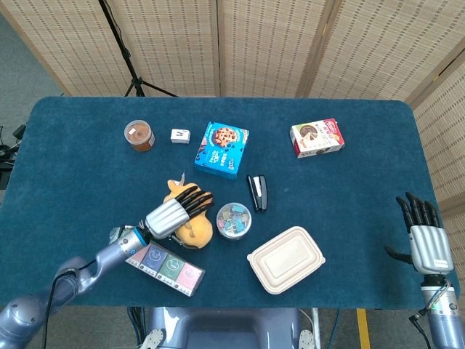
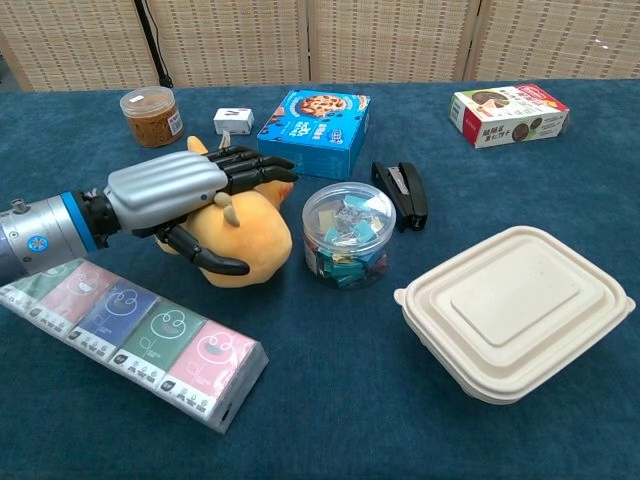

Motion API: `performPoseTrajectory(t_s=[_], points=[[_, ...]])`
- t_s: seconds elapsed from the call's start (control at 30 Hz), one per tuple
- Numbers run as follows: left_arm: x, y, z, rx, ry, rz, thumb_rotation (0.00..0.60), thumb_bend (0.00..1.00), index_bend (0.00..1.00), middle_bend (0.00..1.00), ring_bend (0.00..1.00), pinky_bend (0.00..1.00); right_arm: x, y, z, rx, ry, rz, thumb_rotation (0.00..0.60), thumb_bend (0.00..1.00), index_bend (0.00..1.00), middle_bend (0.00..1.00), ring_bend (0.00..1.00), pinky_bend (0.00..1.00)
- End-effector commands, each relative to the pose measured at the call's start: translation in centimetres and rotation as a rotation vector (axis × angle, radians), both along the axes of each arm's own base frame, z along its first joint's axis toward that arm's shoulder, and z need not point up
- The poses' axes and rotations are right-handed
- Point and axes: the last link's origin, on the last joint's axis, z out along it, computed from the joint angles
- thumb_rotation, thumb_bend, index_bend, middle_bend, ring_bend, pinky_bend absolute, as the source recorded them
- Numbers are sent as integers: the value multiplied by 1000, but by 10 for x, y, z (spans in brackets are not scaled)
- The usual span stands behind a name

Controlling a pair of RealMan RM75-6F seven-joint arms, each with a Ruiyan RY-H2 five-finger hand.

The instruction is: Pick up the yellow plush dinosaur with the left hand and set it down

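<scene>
The yellow plush dinosaur lies left of centre on the blue table. My left hand lies on top of it. Its fingers stretch straight across the plush's back and its thumb curves against the near side. The hand covers part of the toy, but the lower back with its spikes and much of the head show. The plush stays on the cloth. My right hand hovers at the table's right edge with fingers spread and nothing in it. It shows only in the head view.
A long tissue pack lies just in front of the plush. A clear tub of clips stands right beside it, with a black stapler behind. Further off are a blue cookie box and a brown jar; a beige lidded container is nearer, at front right.
</scene>
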Motion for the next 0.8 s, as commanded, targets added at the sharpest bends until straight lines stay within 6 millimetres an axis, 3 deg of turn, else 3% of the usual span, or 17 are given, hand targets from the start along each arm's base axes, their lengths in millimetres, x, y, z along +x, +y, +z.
performPoseTrajectory(t_s=[0.03,0.3,0.8], points=[[4,4,-4,5,-29,7,84,0,0,0,0,0,0,0,0,1,-1,0,600,0,0,0,0,0],[7,-3,-14,-17,-33,-17,85,0,0,0,0,0,-1,0,2,-2,-11,0,600,0,0,0,0,0],[32,-75,-35,-214,-137,-209,85,0,0,0,0,0,-2,0,3,-1,-16,-4,600,0,0,0,0,0]])
